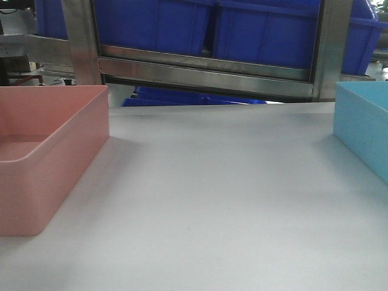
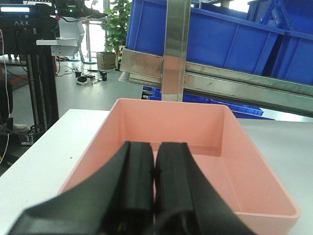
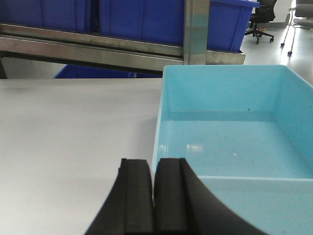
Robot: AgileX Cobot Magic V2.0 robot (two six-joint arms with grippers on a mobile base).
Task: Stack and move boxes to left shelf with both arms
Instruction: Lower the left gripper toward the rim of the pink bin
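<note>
The salmon-pink box (image 1: 42,151) sat at the left of the grey-white tabletop (image 1: 212,200) and the sky-blue box (image 1: 364,127) at the right, well apart and unstacked, each apparently within reach of its own arm. Both were empty matte plastic tubs with rounded rims. The left gripper (image 2: 154,171) hung by the pink box's near rim, the right gripper (image 3: 153,186) by the blue box's near corner, black jaws pressed together, gripping nothing. Behind, a brushed-steel rack (image 1: 206,76) carried dark blue crates (image 1: 242,30)
</note>
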